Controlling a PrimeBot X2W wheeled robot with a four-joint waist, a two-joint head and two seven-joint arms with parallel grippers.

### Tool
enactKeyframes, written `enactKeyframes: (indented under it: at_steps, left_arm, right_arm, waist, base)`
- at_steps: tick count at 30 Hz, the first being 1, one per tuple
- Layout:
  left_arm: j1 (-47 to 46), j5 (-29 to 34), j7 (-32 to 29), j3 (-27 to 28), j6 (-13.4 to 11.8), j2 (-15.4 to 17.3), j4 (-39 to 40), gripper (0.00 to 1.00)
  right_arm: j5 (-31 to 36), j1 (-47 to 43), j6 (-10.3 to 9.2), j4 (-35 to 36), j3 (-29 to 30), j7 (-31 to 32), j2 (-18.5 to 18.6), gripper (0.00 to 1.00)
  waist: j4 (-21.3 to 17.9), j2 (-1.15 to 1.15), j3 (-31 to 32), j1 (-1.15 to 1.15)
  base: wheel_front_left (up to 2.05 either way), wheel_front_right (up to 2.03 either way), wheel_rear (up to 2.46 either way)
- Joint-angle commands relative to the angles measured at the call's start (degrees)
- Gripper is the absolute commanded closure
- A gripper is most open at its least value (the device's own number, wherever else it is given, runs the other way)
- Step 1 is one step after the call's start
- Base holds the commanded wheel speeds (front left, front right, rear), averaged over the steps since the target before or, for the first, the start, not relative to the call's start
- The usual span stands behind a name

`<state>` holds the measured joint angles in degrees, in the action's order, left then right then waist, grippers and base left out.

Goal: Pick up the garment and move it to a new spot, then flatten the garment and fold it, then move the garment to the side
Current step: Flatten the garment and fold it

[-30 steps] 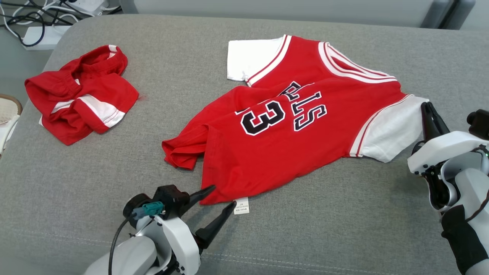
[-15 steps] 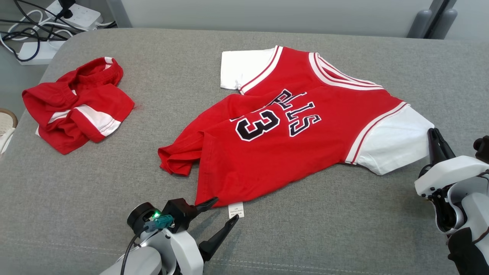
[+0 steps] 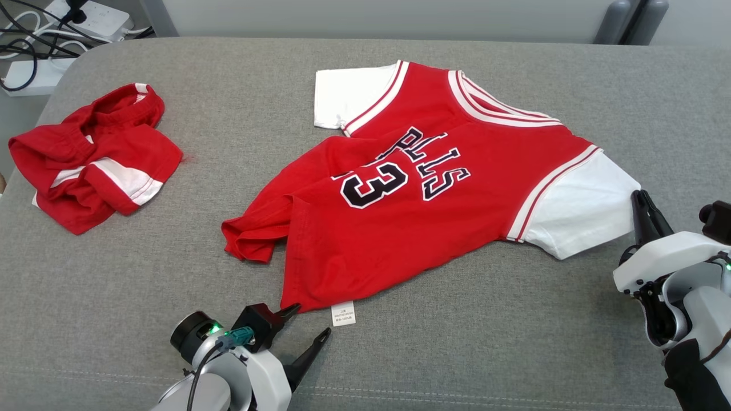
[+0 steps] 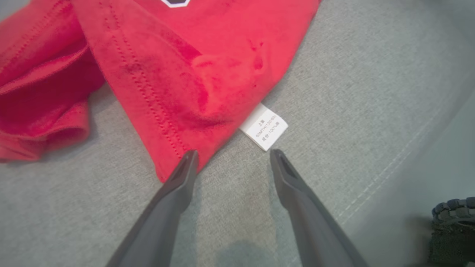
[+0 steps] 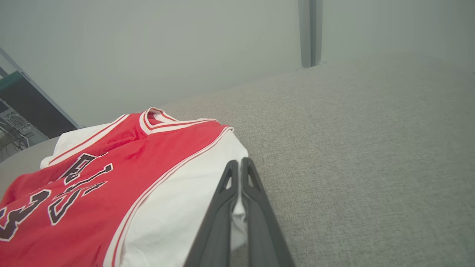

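1. We see the red jersey (image 3: 434, 188) lying number-side up in the middle of the grey cushion (image 3: 514, 342), its lower left hem bunched.
2. Our left gripper (image 3: 312, 319) has its jaws spread at the hem corner (the white label (image 3: 343, 313) lies just beside).
3. Our right gripper (image 3: 641, 197) has its jaws pressed together at the white sleeve's edge; we cannot tell whether cloth is caught.
4. Crumpled red shorts (image 3: 91, 154) lie well apart, far left.

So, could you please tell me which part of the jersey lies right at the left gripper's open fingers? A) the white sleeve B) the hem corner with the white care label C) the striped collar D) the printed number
B: in the left wrist view the left gripper stands open, with the red hem corner of the jersey and its white care label right at the fingertips.
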<state>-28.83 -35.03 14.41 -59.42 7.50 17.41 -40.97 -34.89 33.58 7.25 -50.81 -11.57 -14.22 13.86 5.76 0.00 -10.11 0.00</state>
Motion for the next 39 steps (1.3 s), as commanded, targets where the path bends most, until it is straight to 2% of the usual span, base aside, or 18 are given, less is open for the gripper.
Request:
enactKeyframes:
  at_steps: [1, 20, 21, 22, 23, 24, 33, 39]
  left_arm:
    - [-2.6, 0.5, 0.6, 2.1, 0.0, 1.2, 0.2, 0.00]
    - [-6.0, 9.1, 0.6, 6.1, -0.4, -1.6, -8.9, 0.00]
    - [-6.3, 9.4, 0.6, 6.3, -0.3, -1.7, -9.1, 0.10]
    - [-6.5, 9.7, 0.6, 6.5, -0.3, -1.8, -9.4, 0.51]
    - [-6.7, 10.0, 0.6, 6.7, -0.3, -1.9, -9.5, 0.70]
    - [-6.8, 10.2, 0.6, 6.9, -0.3, -2.0, -9.7, 0.98]
    - [-7.7, 13.0, 0.6, 7.7, -0.1, -0.7, -7.3, 1.00]
    - [-9.8, 14.1, 0.6, 8.4, 0.0, 3.1, -1.7, 1.00]
  right_arm:
    - [0.1, 1.1, 0.24, 1.4, -1.0, -0.8, 0.2, 1.00]
    - [0.3, 2.5, 0.24, 2.0, -1.6, -0.8, 0.0, 1.00]
    - [0.4, 2.6, 0.24, 2.0, -1.6, -0.8, 0.1, 1.00]
    - [0.4, 2.6, 0.24, 2.1, -1.6, -0.8, 0.1, 1.00]
    - [0.5, 2.7, 0.24, 2.2, -1.6, -0.8, 0.0, 1.00]
    - [0.5, 2.8, 0.24, 2.3, -1.6, -0.8, 0.0, 1.00]
    - [0.1, 3.8, 0.24, 2.8, -0.7, -0.8, 0.7, 1.00]
    - [-0.7, 4.9, 0.24, 4.2, -0.7, -0.6, 2.3, 1.00]
  waist:
    - [-0.1, 0.00, -0.1, 0.00]
    - [-0.5, 0.00, -2.4, 0.00]
    - [-0.5, 0.00, -2.6, 0.00]
    - [-0.5, 0.00, -2.7, 0.00]
    - [-0.6, 0.00, -2.9, 0.00]
    - [-0.6, 0.00, -3.0, 0.00]
    - [-0.2, 0.00, -3.5, 0.00]
    - [0.4, 0.00, -2.7, 0.00]
  base:
    - [0.00, 0.00, 0.00]
    - [0.00, 0.00, 0.00]
    - [0.00, 0.00, 0.00]
    - [0.00, 0.00, 0.00]
    - [0.00, 0.00, 0.00]
    - [0.00, 0.00, 0.00]
    - [0.00, 0.00, 0.00]
    - [0.00, 0.00, 0.00]
